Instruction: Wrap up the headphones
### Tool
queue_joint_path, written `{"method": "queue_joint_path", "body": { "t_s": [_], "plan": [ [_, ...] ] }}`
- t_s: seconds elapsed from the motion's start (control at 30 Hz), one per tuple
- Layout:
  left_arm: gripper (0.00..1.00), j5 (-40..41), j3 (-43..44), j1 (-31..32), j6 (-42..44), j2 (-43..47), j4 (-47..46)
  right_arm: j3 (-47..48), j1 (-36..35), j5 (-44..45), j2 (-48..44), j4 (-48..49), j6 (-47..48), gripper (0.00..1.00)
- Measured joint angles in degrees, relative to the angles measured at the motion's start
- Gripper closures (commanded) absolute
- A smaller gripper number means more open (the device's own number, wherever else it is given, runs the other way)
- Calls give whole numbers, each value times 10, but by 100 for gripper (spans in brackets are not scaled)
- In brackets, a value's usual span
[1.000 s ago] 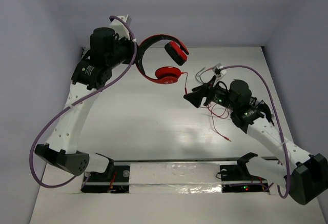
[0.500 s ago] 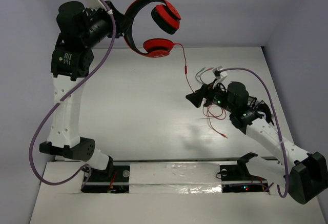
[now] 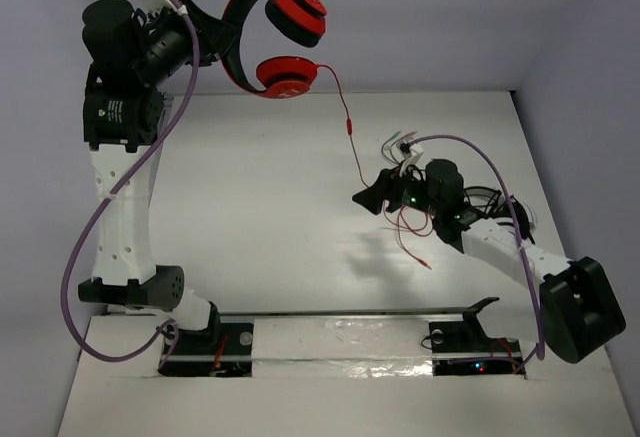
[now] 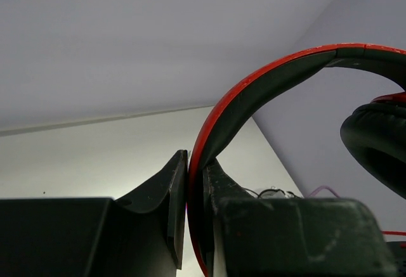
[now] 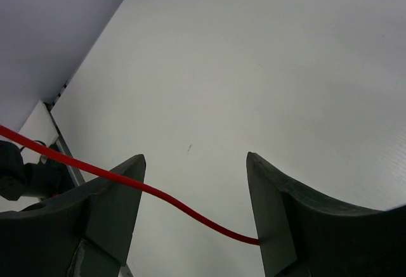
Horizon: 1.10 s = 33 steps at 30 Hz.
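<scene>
The red headphones (image 3: 285,72) hang high at the upper left, held by the headband. My left gripper (image 3: 215,29) is shut on the headband (image 4: 254,93), whose red rim is pinched between the fingers. A black ear pad (image 4: 377,144) shows at the right of the left wrist view. The thin red cable (image 3: 345,122) drops from the lower cup to my right gripper (image 3: 368,199), which is open above the table. In the right wrist view the cable (image 5: 184,210) runs loosely across the gap between the spread fingers. The cable's tail and plug (image 3: 425,262) trail on the table below the right arm.
A tangle of thin dark wires with small plugs (image 3: 400,142) lies just behind the right gripper. The white table (image 3: 260,227) has a metal rail (image 3: 350,314) along its near edge. Walls stand close on the left, back and right.
My left arm has risen and swung further up and left, lifting the headphones higher and drawing the cable up. My right arm has shifted a little left and its gripper has dropped.
</scene>
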State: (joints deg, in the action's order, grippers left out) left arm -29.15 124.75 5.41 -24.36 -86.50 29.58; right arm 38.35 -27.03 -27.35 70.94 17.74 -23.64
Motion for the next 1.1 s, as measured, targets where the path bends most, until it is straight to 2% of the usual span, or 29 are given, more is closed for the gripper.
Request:
{"method": "queue_joint_path", "body": {
  "t_s": [0.07,0.27,0.43,0.6,0.8,1.1],
  "plan": [
    [100,-5,-3,-11,-10,0,-9,-17,0,3,-5,16,-4,24],
    [100,-24,-23,-20,-49,5,-46,-37,0,24,5,56,-11,21],
    [100,-34,-23,-21,-61,8,-55,-37,0,47,27,71,-14,25],
    [100,-44,-47,-22,-80,19,-88,-41,0,55,46,100,-24,24],
    [100,-60,-114,-21,-96,42,-114,-40,0,59,115,151,-40,23],
    [100,-62,-124,-22,-104,42,-123,-10,-1,44,210,210,-57,27]
  ]
}}
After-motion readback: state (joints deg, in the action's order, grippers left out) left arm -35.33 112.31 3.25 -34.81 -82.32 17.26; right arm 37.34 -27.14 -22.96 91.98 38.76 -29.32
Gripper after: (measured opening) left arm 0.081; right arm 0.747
